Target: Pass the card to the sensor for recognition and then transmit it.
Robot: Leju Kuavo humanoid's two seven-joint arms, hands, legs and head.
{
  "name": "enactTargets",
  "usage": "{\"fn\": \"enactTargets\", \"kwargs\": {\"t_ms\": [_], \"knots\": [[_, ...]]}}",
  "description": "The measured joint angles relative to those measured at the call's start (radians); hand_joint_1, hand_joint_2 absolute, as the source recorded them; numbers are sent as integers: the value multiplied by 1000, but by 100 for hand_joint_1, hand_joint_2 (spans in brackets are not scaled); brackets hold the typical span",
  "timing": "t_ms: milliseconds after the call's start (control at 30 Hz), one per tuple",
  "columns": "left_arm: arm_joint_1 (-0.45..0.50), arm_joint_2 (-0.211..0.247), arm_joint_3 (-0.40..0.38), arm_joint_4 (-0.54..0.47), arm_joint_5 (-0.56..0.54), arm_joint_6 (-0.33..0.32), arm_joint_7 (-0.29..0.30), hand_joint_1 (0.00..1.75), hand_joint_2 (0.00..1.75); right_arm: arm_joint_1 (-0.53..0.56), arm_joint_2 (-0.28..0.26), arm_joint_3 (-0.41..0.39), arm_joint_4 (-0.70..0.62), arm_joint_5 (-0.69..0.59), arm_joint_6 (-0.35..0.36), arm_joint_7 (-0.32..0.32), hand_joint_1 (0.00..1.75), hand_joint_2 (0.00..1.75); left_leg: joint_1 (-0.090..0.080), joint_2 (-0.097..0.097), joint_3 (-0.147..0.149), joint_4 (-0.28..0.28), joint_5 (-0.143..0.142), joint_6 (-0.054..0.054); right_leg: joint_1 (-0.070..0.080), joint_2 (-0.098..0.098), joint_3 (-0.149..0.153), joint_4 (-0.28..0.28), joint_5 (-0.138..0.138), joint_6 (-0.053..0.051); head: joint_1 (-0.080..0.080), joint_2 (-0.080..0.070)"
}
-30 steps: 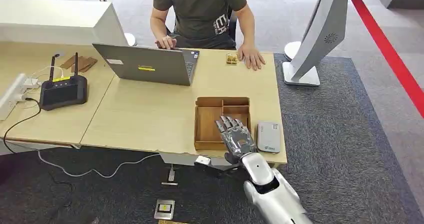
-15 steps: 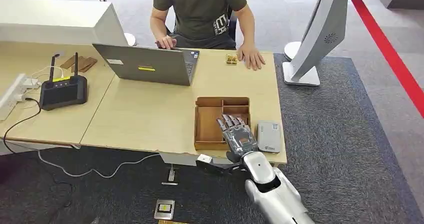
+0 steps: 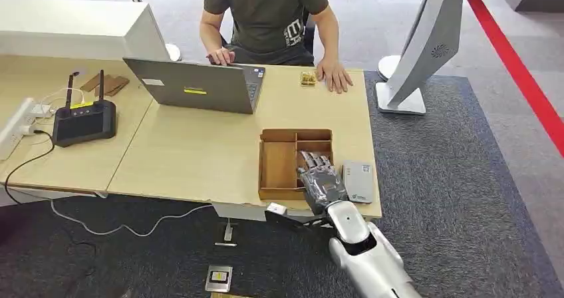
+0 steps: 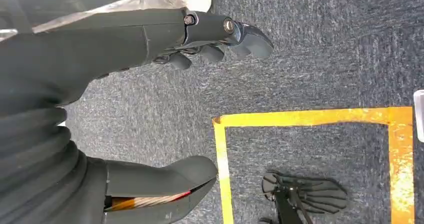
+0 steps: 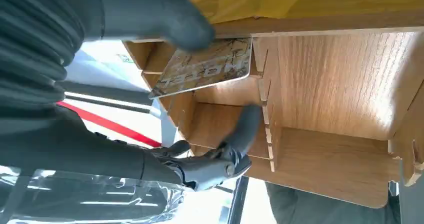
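The long pale wooden table (image 3: 199, 151) takes up most of the scene, with a person in a dark shirt (image 3: 266, 12) seated at its far side behind an open grey laptop (image 3: 196, 85). Toward the near right corner sits the shallow brown wooden tray with dividers (image 3: 276, 165), and just to its right lies the small flat grey card sensor (image 3: 357, 181). The robot's silver right hand (image 3: 322, 178) reaches over the right part of the tray. In the right wrist view, the right hand's (image 5: 165, 84) thumb presses on a patterned beige card (image 5: 205, 66) leaning in one of the tray's compartments, while its dark fingers curl in from the other side; I cannot tell whether they touch the card, so the pinch looks unfinished. The left hand (image 4: 150, 84) hangs over grey carpet, fingers loosely spread and holding nothing.

This looks like the pick-up step, the very start of the task. Next, the fingers need to close firmly on the card and lift it free of the divider, then carry it right to the sensor.
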Motion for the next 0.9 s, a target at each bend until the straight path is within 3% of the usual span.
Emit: {"fn": "enactTargets", "kwargs": {"t_ms": [600,900], "knots": [[0,3,0,0,-8,-6,-12,0,175,0,0,-21,5,-2,-15,-12,175,175,0,0,0,0,0,0,0,0,0,0,0,0,0,0],[1,3,0,0,-16,-8,-18,0,175,-23,1,-47,-40,-38,-75,-13,175,175,0,0,0,0,0,0,0,0,0,0,0,0,0,0]]}}
